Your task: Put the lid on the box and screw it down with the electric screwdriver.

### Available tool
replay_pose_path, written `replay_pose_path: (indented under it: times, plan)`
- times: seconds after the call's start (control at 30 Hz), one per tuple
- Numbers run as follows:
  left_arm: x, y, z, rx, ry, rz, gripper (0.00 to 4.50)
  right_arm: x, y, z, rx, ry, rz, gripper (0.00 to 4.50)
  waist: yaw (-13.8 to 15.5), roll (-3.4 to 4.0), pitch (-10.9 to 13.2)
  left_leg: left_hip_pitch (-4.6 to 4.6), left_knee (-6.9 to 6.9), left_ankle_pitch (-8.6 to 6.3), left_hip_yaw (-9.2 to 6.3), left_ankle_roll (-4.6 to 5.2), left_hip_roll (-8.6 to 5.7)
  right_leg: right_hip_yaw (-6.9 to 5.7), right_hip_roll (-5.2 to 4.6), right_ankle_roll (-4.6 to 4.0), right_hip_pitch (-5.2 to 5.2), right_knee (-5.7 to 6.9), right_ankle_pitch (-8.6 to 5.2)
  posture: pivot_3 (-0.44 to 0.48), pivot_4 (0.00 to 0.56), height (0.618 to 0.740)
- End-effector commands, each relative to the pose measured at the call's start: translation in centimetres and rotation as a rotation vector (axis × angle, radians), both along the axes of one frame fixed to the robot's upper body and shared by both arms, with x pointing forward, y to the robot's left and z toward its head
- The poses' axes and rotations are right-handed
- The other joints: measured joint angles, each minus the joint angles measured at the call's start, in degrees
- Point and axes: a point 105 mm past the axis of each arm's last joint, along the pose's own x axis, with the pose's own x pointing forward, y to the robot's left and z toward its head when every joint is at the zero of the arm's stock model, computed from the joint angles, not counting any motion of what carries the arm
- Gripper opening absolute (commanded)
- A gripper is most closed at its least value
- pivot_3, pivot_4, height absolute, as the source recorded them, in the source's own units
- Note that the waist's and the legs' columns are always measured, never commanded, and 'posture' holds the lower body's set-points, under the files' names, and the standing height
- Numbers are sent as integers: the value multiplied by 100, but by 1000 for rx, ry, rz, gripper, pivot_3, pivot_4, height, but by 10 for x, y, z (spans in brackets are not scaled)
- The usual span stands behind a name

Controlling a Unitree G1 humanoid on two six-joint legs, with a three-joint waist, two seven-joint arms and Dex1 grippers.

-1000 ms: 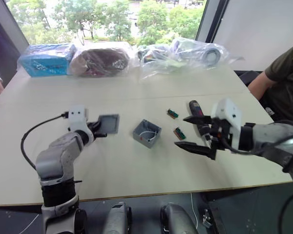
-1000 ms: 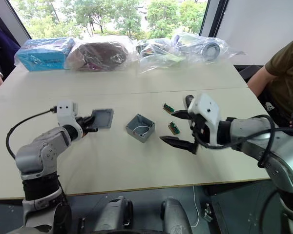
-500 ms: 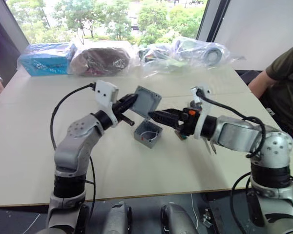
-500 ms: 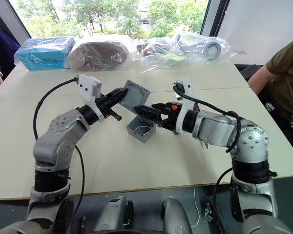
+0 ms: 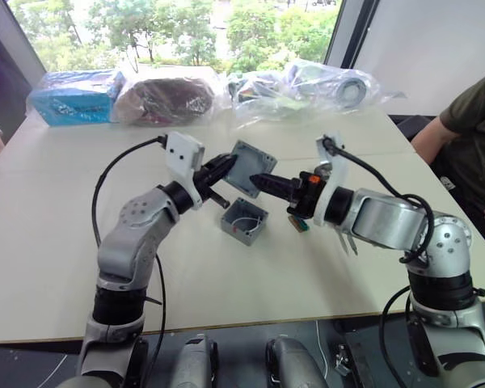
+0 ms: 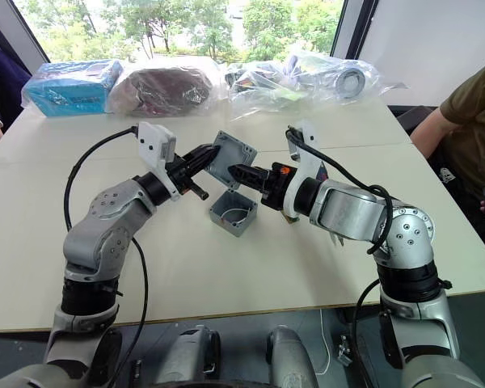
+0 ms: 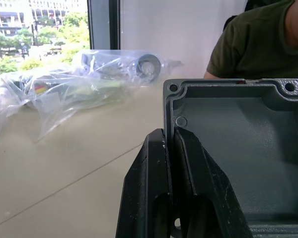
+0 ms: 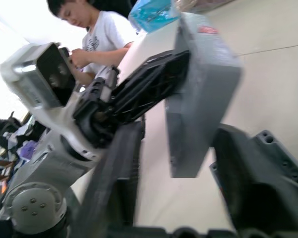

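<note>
Left eye view, your stock: lid (image 5: pixel 252 167) pinched edgewise in left gripper (image 5: pixel 226 166), raised since lift-off above box (image 5: pixel 244 221) on surface (image 5: pixel 56 242). Right gripper (image 5: pixel 263 181) has swung in, fingers spread around lid, nothing held. Electric screwdriver unfetched.

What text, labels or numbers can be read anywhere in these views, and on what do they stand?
No text can be read.
Blue box at the table's far edge: print on its face, too small to read.
Lid: small red mark near one edge, too blurred to read.
Plastic bags: contents show no readable label.
</note>
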Motion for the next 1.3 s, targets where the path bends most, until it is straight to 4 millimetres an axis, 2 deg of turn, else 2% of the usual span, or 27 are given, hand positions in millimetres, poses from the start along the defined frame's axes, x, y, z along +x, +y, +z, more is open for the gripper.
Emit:
replay_pose_path:
  times: [0.03,0.1,0.17,0.2,0.3,0.4,0.5,0.53,0.63,0.7,0.77,0.83,0.97,1.03,1.3]
  plan:
    - [-3,-2,6,21,-38,-13,0,-10,6,17,31,-73,49,165,0,0,0,-4,0,0,-1,0,0,0,2,1,-3,0,0,0,150,740]
    - [-3,0,0,44,-11,-20,0,-11,5,18,6,-104,57,145,-1,0,0,-6,0,0,-1,0,0,-1,2,2,-5,0,1,0,150,740]
    - [-4,2,-5,56,16,-34,671,-12,5,20,-8,-131,63,145,-2,0,0,-8,0,0,-1,0,1,-1,2,1,-7,-1,1,0,150,740]
    - [-4,4,-7,68,31,-46,870,-12,4,20,-25,-155,68,145,-3,0,0,-8,0,0,-1,0,1,-1,2,1,-7,-1,1,0,150,740]
    - [-8,12,-7,113,40,-81,2032,-15,4,18,-185,-280,100,145,-3,1,1,-12,0,0,-2,0,2,-1,2,0,-13,-1,0,0,150,740]
    - [-13,24,-2,140,64,-145,3196,-15,4,12,-428,-505,110,145,-4,6,4,-20,0,0,-2,0,1,-2,3,-3,-22,-1,-1,0,150,740]
    - [-25,40,2,193,116,-263,4308,-12,5,-3,-731,-799,170,145,-26,8,5,-25,0,0,-3,0,-1,-5,9,-18,-27,-10,-10,0,150,740]
    - [-27,43,3,208,126,-282,4449,-11,5,-7,-787,-862,192,145,-50,8,5,-27,-2,0,-3,0,2,-6,17,-19,-29,-21,-11,0,150,740]
    - [-38,63,4,319,204,-366,4449,-5,10,-11,-921,-1160,221,145,-96,6,8,-33,-3,0,-4,0,3,-9,18,-19,-31,-28,-11,0,150,740]
    - [-44,74,2,393,245,-405,4449,5,8,-17,-1174,-1470,231,145,-110,13,13,-38,-3,0,2,0,0,-8,18,-18,-35,-35,-11,0,150,740]
    - [-48,83,-1,461,268,-434,4449,11,6,-25,-1312,-1672,240,145,-115,17,14,-38,-6,0,13,-1,-3,-6,10,-18,-41,-38,-10,0,150,740]
    - [-53,89,-4,510,273,-464,4449,13,7,-28,-1347,-1784,210,145,-105,16,15,-41,-8,1,21,-2,-3,-4,6,-17,-43,-41,-10,0,150,740]
    - [-52,98,-6,544,283,-475,4449,14,8,-37,-1368,-1883,173,145,-97,14,15,-47,-8,3,31,-6,-3,-4,6,-17,-47,-41,-10,0,150,740]
    - [-49,104,-7,557,282,-461,4449,13,9,-47,-1392,-1904,172,145,-97,14,16,-47,-8,3,37,-6,-2,-4,8,-17,-46,-41,-10,0,150,740]
    - [-52,112,-8,597,285,-478,4449,13,7,-70,-1485,-1891,135,145,-99,14,16,-46,-6,4,41,-7,-2,-3,10,-16,-44,-36,-10,0,150,740]
